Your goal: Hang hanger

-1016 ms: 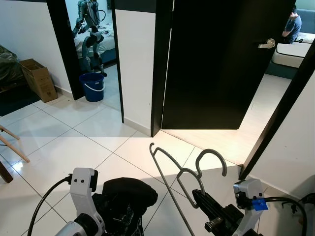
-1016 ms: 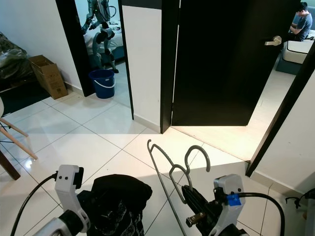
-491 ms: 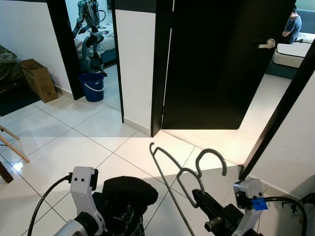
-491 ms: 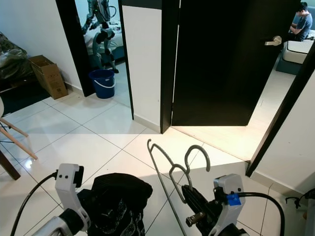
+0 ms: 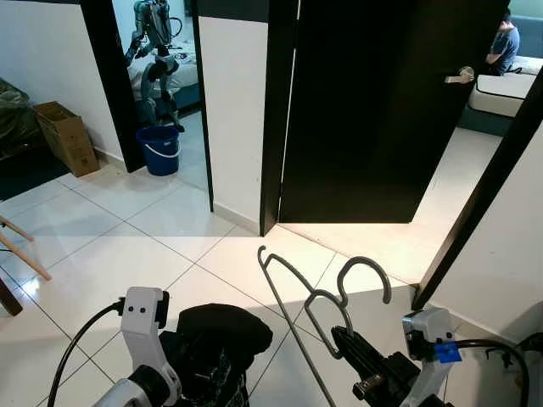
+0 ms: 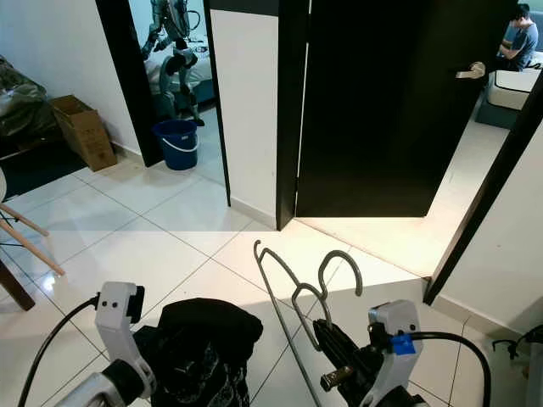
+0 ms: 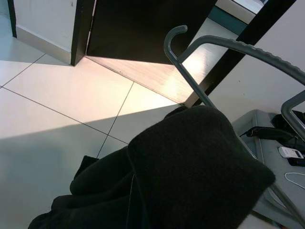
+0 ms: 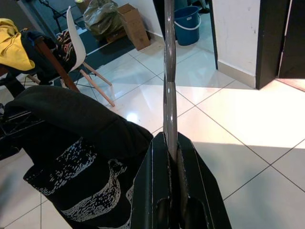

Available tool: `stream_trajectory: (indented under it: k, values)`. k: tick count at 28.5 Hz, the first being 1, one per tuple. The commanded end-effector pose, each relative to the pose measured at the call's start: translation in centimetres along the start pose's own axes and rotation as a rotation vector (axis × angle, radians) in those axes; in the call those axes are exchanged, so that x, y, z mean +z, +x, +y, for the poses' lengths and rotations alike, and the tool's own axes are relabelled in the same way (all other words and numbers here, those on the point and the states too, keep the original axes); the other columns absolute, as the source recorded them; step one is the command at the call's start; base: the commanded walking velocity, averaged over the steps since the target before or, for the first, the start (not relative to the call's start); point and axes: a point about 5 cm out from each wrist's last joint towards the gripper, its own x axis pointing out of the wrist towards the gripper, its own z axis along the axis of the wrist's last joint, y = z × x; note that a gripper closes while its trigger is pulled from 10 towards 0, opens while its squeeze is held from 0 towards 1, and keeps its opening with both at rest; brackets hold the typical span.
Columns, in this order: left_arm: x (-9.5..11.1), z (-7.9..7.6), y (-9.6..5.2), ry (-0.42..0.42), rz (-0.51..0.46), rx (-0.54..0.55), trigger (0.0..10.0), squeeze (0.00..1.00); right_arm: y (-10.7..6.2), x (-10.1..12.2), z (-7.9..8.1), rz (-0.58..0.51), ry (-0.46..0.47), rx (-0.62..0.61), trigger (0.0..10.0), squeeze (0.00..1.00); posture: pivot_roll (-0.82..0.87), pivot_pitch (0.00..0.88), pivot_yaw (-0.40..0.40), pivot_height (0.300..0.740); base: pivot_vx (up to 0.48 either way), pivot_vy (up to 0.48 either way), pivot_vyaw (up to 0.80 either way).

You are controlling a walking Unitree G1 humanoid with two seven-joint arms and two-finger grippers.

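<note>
A grey hanger (image 5: 293,292) stands upright in front of me, its hook (image 5: 366,270) curling to the right. My right gripper (image 5: 344,341) is shut on its neck, just below the hook, and the right wrist view shows the hanger (image 8: 169,71) rising straight out from between the black fingers (image 8: 188,167). A black garment (image 5: 216,335) with a white print (image 8: 83,176) is bundled over my left gripper (image 5: 193,354), low on the left, and hides its fingers. In the left wrist view the garment (image 7: 190,162) lies just below the hanger's shoulder (image 7: 228,45).
White tiled floor ahead. A black door (image 5: 382,110) stands ajar beside a white wall section. A blue bucket (image 5: 159,149), a cardboard box (image 5: 66,136) and another robot (image 5: 157,59) are at the back left. A person (image 5: 506,42) sits far right. Chair legs (image 5: 21,250) at left.
</note>
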Motion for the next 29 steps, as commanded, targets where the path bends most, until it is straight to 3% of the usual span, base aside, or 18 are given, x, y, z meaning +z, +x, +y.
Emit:
stream_trajectory:
  k: [1, 29]
  values:
    - [0.40, -0.08, -0.07, -0.005, -0.017, -0.010, 10.0, 0.00, -0.10, 0.43, 0.15, -0.018, -0.008, 0.004, 10.0, 0.00, -0.04, 0.000, -0.039, 0.740, 0.000, 0.000, 0.00]
    - [0.41, -0.03, -0.04, -0.003, -0.013, -0.011, 10.0, 0.00, 0.02, 0.41, 0.24, -0.018, -0.007, 0.008, 10.0, 0.00, -0.03, 0.000, -0.037, 0.740, 0.000, 0.000, 0.00]
